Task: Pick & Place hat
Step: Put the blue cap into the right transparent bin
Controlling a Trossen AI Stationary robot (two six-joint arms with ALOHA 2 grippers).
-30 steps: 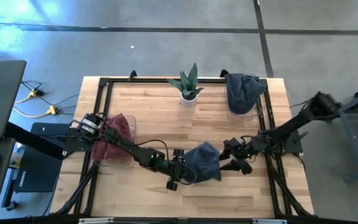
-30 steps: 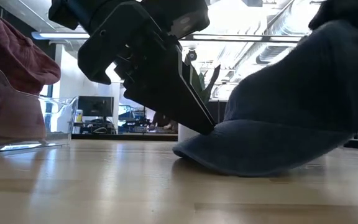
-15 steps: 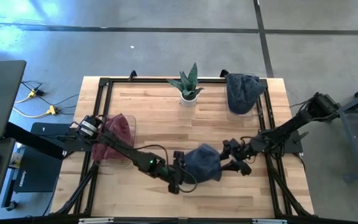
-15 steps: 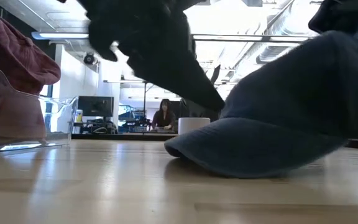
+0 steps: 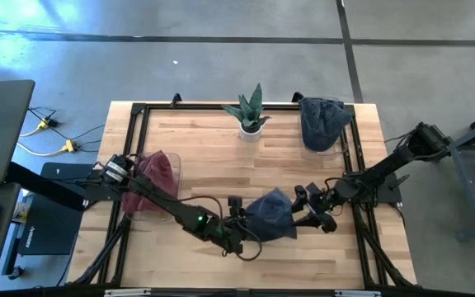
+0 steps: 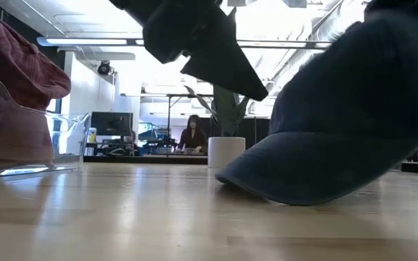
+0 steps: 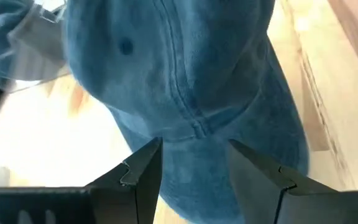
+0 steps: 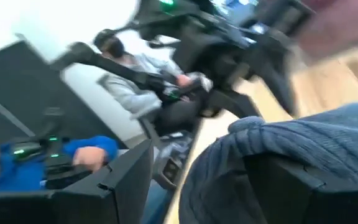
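A blue denim hat (image 5: 269, 216) sits near the table's near edge, its brim (image 6: 289, 190) on the wood and its crown (image 6: 354, 109) tilted up. My left gripper (image 7: 194, 177) is open. It hangs above the brim end (image 6: 216, 43), with the brim showing beyond its fingers in the left wrist view. My right gripper (image 5: 307, 209) is at the hat's right side, part open on the hat's cloth (image 8: 229, 162). My right gripper holds the hat by its rear edge (image 8: 247, 134), with bunched cloth between the two fingers. It comes in low from the table's right. The rear of the hat is raised while the brim (image 6: 289, 190) stays on the table.
A red hat (image 5: 153, 175) lies in a clear bin (image 6: 64, 141) at the left edge. Another blue hat sits in a bin (image 5: 322, 124) at the far right corner. A potted plant (image 5: 251, 115) stands at the far middle. People sit beyond the table (image 8: 135, 68).
My left gripper has risen from the hat's brim, where its finger stood a second ago, and now hangs clear above it. The hat has shifted a little toward the table's right and its crown has tipped higher, while the brim has stayed on the wood.
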